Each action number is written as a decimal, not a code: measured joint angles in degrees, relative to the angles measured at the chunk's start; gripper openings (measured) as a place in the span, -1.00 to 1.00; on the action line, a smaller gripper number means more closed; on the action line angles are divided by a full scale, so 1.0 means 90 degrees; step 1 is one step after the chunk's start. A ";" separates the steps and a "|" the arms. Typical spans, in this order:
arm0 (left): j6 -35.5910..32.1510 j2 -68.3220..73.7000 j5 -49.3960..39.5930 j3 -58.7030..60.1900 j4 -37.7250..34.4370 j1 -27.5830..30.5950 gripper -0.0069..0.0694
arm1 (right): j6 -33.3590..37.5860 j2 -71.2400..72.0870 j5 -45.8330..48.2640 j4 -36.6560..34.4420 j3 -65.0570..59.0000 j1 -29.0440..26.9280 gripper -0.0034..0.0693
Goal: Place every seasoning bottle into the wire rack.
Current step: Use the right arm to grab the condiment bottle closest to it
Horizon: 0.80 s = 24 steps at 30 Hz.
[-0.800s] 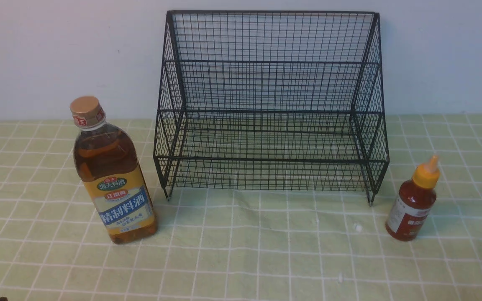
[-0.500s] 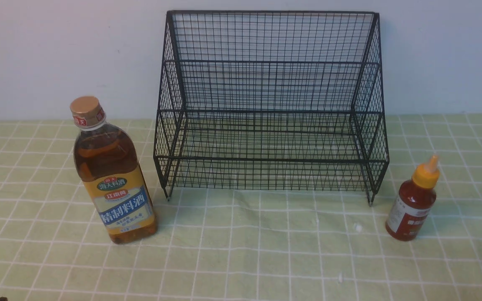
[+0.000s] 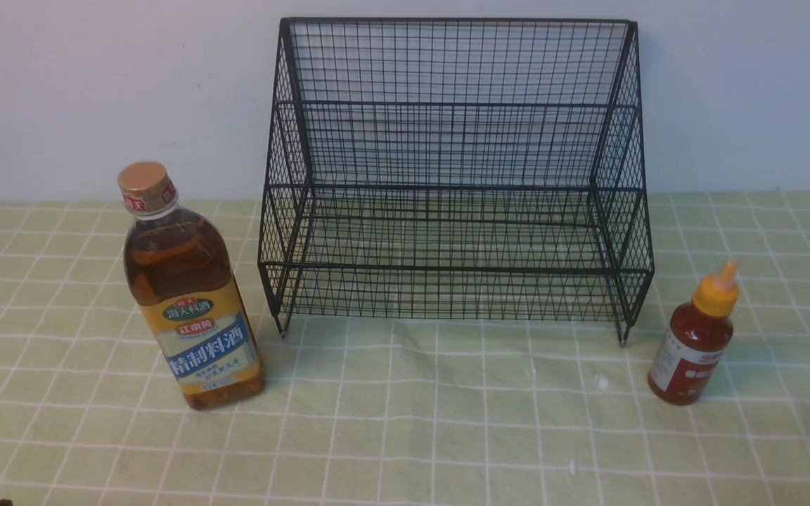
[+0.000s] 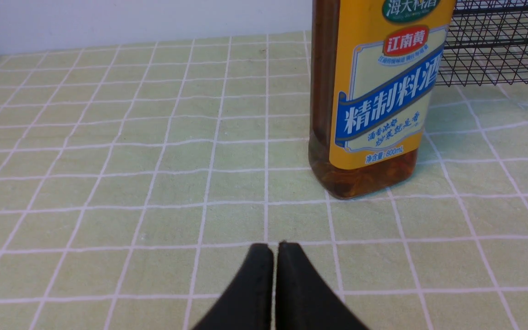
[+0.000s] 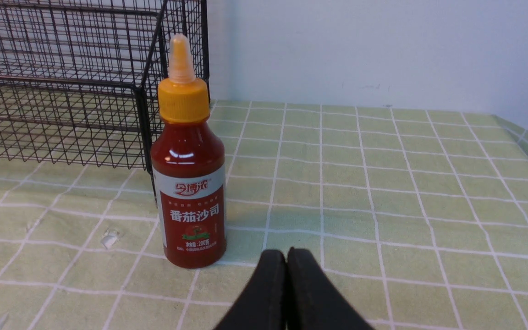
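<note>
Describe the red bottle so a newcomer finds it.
Find the black wire rack on the green checked cloth. Beside its right front foot stands the red sauce bottle. Unlike the tall amber bottle on the left, it is small, with a yellow-orange nozzle cap.

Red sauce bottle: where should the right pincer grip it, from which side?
Probably the labelled body of the red sauce bottle, level from the robot's side: it stands upright, the nozzle cap tapers, the wire rack crowds its left. The right pincer is shut.

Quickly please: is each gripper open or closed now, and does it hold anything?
Left gripper: closed, empty, apart from the tall amber bottle.
Right gripper: closed, empty, apart from the red sauce bottle.
</note>
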<state>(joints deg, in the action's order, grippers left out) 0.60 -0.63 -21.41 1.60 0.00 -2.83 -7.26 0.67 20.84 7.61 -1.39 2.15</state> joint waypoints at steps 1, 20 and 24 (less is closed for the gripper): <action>0.0000 0.0000 0.0000 0.0000 0.0000 0.0000 -0.83 | 0.0000 0.0000 0.0000 0.0000 0.0000 0.0000 -0.94; 0.0000 0.0000 0.0000 0.0000 0.0000 0.0000 -0.83 | -0.1117 0.0000 -0.2699 -0.3895 -0.0020 0.0000 -0.94; 0.0000 0.0000 0.0000 0.0000 0.0000 0.0000 -0.83 | -0.1134 0.0000 -0.3014 -0.4107 -0.0020 0.0000 -0.94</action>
<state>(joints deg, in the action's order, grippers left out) 0.60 -0.63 -21.41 1.60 0.00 -2.83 -17.47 0.67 -6.29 -29.35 -1.58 2.15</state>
